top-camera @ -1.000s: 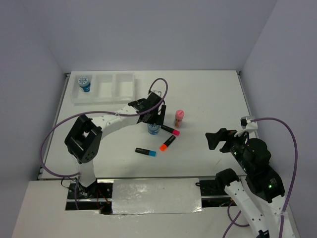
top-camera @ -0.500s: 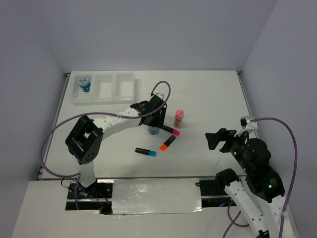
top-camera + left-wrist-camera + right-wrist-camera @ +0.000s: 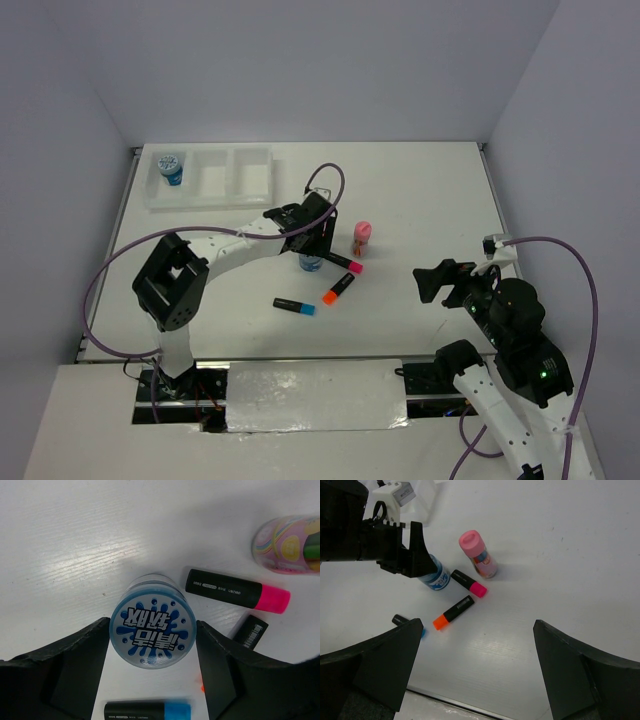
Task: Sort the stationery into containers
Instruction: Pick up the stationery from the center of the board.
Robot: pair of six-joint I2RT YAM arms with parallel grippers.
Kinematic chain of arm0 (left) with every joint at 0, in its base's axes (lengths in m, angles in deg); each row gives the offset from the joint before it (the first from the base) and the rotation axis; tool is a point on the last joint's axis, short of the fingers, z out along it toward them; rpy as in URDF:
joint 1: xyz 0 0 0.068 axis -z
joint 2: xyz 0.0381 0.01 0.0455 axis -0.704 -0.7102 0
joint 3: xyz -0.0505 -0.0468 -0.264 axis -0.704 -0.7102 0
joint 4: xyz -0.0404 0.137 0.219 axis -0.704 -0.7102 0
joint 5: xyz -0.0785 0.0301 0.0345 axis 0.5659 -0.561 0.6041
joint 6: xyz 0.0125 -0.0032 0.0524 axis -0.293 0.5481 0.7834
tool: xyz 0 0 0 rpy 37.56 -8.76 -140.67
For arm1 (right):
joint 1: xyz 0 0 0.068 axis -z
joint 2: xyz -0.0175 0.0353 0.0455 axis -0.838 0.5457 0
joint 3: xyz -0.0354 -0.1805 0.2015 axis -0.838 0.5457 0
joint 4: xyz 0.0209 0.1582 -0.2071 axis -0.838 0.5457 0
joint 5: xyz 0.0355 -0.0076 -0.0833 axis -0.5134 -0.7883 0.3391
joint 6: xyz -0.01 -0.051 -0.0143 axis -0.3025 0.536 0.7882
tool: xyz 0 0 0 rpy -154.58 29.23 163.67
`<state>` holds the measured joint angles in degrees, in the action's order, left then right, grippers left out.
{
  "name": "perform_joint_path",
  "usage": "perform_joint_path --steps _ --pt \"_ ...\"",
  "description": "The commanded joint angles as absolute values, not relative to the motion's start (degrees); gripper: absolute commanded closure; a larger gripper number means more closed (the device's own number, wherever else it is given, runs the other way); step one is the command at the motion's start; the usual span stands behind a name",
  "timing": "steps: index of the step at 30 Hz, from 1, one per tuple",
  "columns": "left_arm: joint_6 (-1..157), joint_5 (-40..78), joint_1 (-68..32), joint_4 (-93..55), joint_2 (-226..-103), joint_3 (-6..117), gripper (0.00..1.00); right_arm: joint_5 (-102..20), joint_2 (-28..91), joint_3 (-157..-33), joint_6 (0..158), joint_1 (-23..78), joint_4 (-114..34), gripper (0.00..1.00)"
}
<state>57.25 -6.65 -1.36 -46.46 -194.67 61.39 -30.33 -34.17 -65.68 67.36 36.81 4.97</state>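
1. The left gripper (image 3: pixel 152 625) straddled the small round blue roll with a white patterned top (image 3: pixel 152 636), which stood upright mid-table. I could not tell whether it pinched the roll or only sat close.
2. The right gripper (image 3: pixel 477 625) hung spread wide, near right.
3. A second blue roll (image 3: pixel 171 168) sat in the left compartment of the translucent white plastic tray (image 3: pixel 255 175), far left.

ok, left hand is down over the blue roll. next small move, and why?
Probably close the left hand firmly on the roll: its fingers flank the upright roll closely on both sides, contact unclear, roll on the table. The tray already holds the other roll in its end compartment.
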Motion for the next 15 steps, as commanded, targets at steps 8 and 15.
perform_joint_path --steps 8,15 --pt "56.3 -8.3 -1.2 -49.0 -198.2 62.8 0.08 -30.7 -34.1 -65.5 68.0 36.4 2.2 0.00" --pt "56.3 -8.6 -1.2 -48.8 -196.4 62.8 0.66 -30.9 -34.2 -65.5 68.1 36.5 2.2 0.00"
